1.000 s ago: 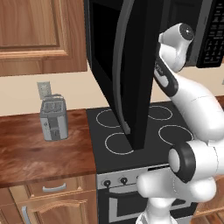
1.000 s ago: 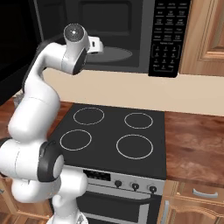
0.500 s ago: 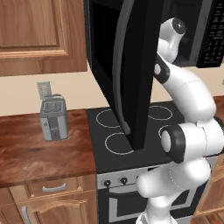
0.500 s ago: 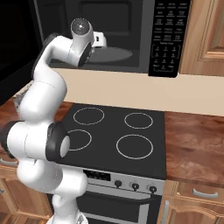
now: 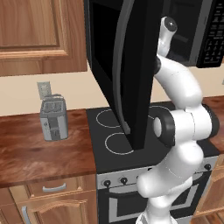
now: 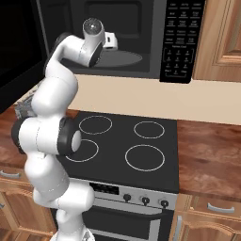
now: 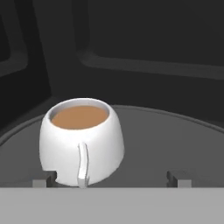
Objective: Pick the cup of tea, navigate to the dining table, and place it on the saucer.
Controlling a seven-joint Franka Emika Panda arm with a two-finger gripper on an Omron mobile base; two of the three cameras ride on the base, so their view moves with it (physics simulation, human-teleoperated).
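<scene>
inside microwave [image 6: 141,37], cup of tea [image 7: 81,140] faces open hand [image 7: 111,179].

Kitchen, apparently: stove [image 6: 124,146], microwave [image 6: 141,37], cabinets [image 5: 39,33].

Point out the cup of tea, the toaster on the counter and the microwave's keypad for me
cup of tea [image 7: 81,142]: hand view, white side wall by the handle.
toaster [image 5: 53,119]: left base view, front face.
microwave keypad [image 6: 179,44]: right base view, middle of the button panel.
</scene>
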